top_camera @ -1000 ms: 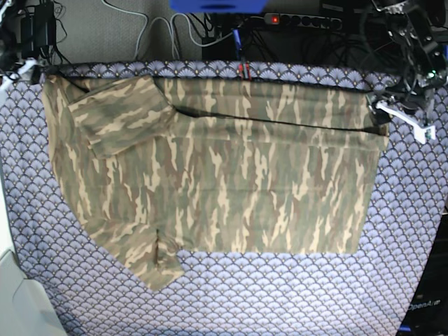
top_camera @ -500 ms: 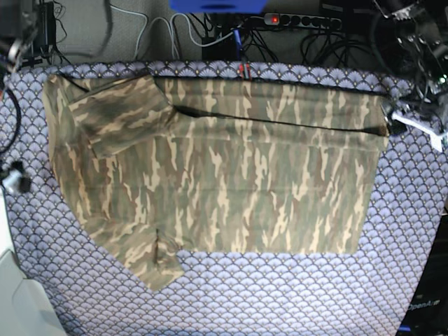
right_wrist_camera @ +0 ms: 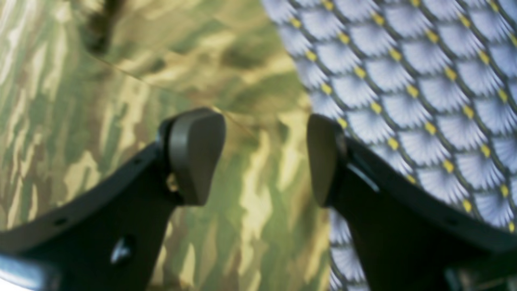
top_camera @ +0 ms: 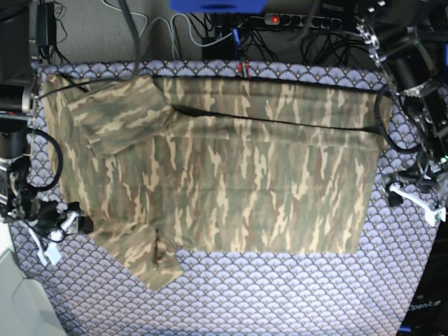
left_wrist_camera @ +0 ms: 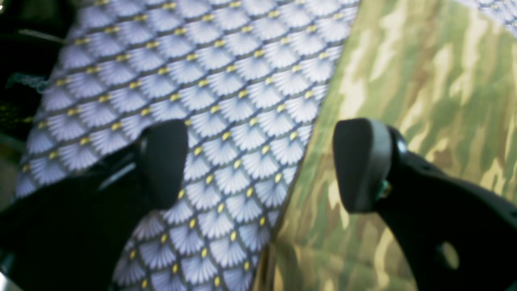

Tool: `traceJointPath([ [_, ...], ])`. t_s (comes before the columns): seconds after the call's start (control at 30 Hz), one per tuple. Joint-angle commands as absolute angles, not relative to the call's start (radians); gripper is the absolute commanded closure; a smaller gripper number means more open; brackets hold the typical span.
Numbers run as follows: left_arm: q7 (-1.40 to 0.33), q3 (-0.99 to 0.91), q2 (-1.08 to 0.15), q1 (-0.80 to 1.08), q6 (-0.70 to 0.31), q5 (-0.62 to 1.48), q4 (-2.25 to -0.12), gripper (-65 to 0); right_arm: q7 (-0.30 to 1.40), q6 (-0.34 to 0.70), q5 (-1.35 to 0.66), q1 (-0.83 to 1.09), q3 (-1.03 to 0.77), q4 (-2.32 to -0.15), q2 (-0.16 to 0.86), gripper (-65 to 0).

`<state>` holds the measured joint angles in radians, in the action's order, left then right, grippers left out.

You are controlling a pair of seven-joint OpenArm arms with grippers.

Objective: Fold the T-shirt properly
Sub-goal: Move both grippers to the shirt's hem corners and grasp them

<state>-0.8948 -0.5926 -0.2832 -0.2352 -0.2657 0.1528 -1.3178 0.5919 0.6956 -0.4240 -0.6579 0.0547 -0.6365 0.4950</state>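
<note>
The camouflage T-shirt (top_camera: 231, 182) lies spread flat on the fan-scale cloth (top_camera: 280, 294). Its far strip is folded over, one sleeve (top_camera: 115, 115) is folded onto the body, and the other sleeve (top_camera: 157, 262) sticks out toward the near edge. My left gripper (top_camera: 409, 199) hovers by the shirt's right edge. In the left wrist view the left gripper (left_wrist_camera: 262, 163) is open and straddles the edge of the T-shirt (left_wrist_camera: 404, 101). My right gripper (top_camera: 66, 224) is at the shirt's left side near the lower sleeve. In the right wrist view the right gripper (right_wrist_camera: 258, 159) is open over the T-shirt (right_wrist_camera: 101, 101), holding nothing.
A power strip (top_camera: 301, 19) and tangled cables (top_camera: 210, 31) run behind the table's far edge. A white object (top_camera: 14, 301) sits at the near left corner. The fan-scale cloth (left_wrist_camera: 202, 81) shows beyond the shirt on all sides.
Both arms have swung from the far corners toward the near side: the left gripper down along the shirt's right edge, the right gripper down to the lower left sleeve. The shirt has not moved.
</note>
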Motion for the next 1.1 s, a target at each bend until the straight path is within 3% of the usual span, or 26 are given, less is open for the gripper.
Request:
traceJointPath([
  [0.0,-0.862,-0.599,-0.309,-0.255,-0.262,0.142,-1.328,-55.3,0.553,0.698,-0.432,-0.687,0.048,-0.65,0.518,-37.7],
  [0.27,-0.842,-0.598,-0.3,-0.254,-0.26,0.143,-1.34,-55.3,0.433,0.676,-0.372,-0.682,0.045,-0.645,0.515,-37.7],
  [0.37,-0.842,-0.599,-0.298,-0.252,-0.257,0.143,-1.339,-55.3,0.374,0.625,-0.315,-0.67,0.045,-0.576,0.486,-37.7],
  [0.6,-0.842,-0.599,-0.298,-0.252,-0.259,0.143,-1.345,-55.3,0.242,0.613,-0.263,-0.67,0.044,-0.446,0.466,-37.7],
  [0.77,-0.842,-0.599,-0.298,-0.252,-0.259,0.143,-1.345,-55.3,0.213,0.512,-0.263,-0.67,0.044,-0.446,0.466,-37.7],
  [1.07,-0.842,-0.598,-0.297,-0.252,-0.259,0.148,-1.345,-55.3,0.214,0.506,-0.262,-0.665,0.05,-0.443,0.452,-37.7],
])
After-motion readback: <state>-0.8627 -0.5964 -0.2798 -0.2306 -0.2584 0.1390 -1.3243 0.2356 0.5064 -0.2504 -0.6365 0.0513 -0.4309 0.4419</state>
